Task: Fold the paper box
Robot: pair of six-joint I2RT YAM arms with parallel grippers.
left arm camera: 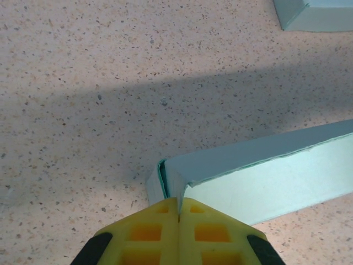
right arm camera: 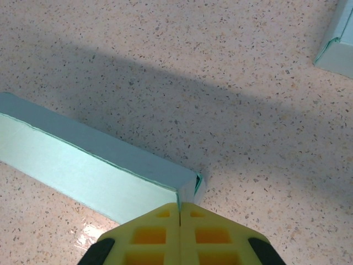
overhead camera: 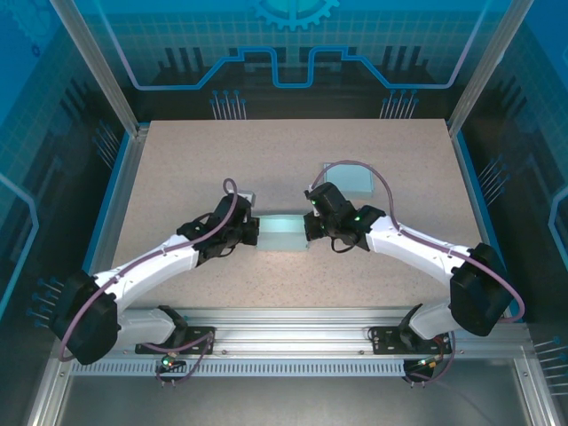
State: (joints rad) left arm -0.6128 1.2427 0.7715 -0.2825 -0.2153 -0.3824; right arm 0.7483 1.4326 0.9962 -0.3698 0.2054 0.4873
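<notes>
Two closed tools (overhead camera: 256,232) (overhead camera: 309,228) touch one of two boxes (overhead camera: 282,234) (overhead camera: 355,180).

You were looking at a pale mint paper box (overhead camera: 282,234) and a second mint piece (overhead camera: 348,177), a beige table (overhead camera: 177,169) speckled with dark flecks, a yellow-tipped left gripper (left arm camera: 179,203) and right gripper (right arm camera: 180,207), white-and-black arms (overhead camera: 151,266), and mauve cables (overhead camera: 383,180).

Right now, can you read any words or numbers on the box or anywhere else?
There are no words, numbers or labels to read anywhere.
Box: plain, no print.
Back wall: a gear picture and lines, no letters.
</notes>
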